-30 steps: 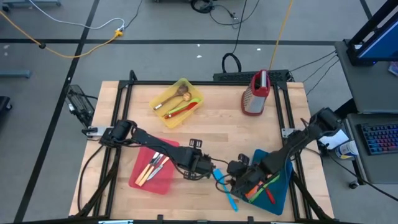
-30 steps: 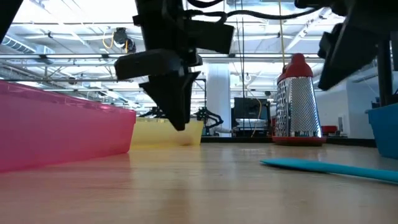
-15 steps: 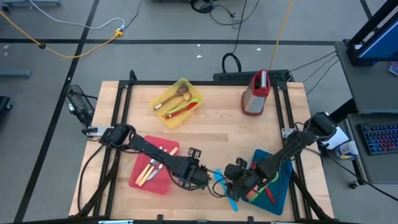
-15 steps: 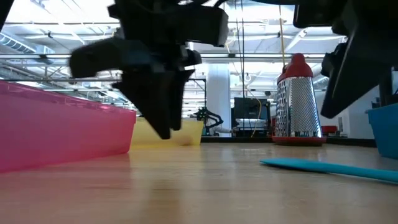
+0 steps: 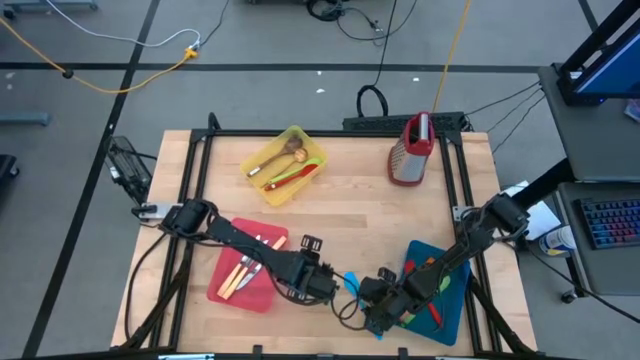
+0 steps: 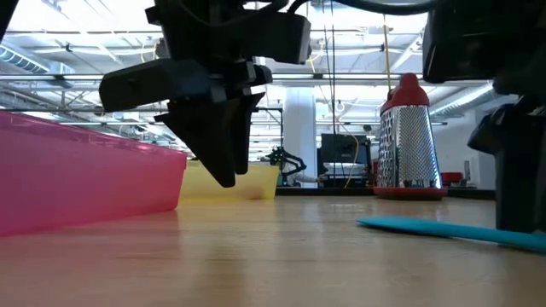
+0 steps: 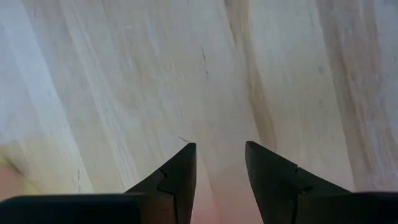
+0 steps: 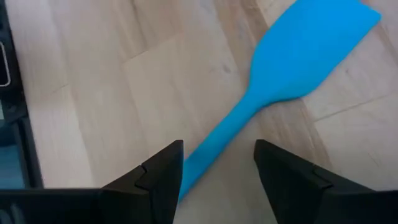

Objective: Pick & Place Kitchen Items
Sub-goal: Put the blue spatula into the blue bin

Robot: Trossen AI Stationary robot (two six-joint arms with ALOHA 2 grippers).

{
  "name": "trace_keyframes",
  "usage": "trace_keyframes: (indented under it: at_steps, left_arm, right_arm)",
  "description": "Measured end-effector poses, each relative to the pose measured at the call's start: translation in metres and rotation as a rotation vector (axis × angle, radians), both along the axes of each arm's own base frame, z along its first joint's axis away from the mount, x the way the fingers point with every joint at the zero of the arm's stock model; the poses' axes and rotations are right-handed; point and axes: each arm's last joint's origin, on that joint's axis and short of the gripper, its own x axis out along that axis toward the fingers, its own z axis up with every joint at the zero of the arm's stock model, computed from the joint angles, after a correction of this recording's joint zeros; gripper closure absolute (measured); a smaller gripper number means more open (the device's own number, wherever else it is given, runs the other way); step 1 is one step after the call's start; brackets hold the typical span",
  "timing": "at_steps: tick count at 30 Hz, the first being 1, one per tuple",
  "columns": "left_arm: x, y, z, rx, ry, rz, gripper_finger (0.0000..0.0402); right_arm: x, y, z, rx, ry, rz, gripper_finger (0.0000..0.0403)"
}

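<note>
A blue spatula [image 8: 292, 68] lies flat on the wooden table near its front edge; it also shows in the high view [image 5: 353, 283] and the low view [image 6: 444, 228]. My right gripper [image 8: 217, 171] is open and low over it, one finger on each side of the handle [image 8: 211, 146], and in the high view [image 5: 372, 315] it is left of the blue tray [image 5: 450, 310]. My left gripper [image 7: 221, 168] is open and empty over bare wood, just left of the spatula in the high view [image 5: 332, 287].
A pink-red tray [image 5: 262, 292] with orange and pale utensils sits at the front left. A yellow tray [image 5: 290, 135] with wooden spoons and red and green utensils sits at the back. The blue tray holds orange, green and red utensils. A metal grater [image 5: 410, 152] stands at the back right.
My right gripper has gone toward the table's near edge and down, and now stands over the blue spatula's handle. My left gripper has shifted a little toward the near edge. The spatula has not moved.
</note>
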Motion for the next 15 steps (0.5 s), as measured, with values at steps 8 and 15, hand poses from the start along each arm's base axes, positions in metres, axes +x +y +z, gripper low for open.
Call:
trace_keyframes:
  at_steps: [8, 15]
  left_arm:
    - [0.001, 0.002, 0.000, -0.001, -0.002, 0.006, 0.0261]
    - [0.002, 0.004, 0.001, -0.007, -0.010, 0.034, 0.0261]
  right_arm:
    - [0.005, 0.000, -0.021, -0.208, -0.057, 0.144, 0.0232]
    - [0.014, -0.009, -0.038, -0.329, -0.080, 0.153, 0.0286]
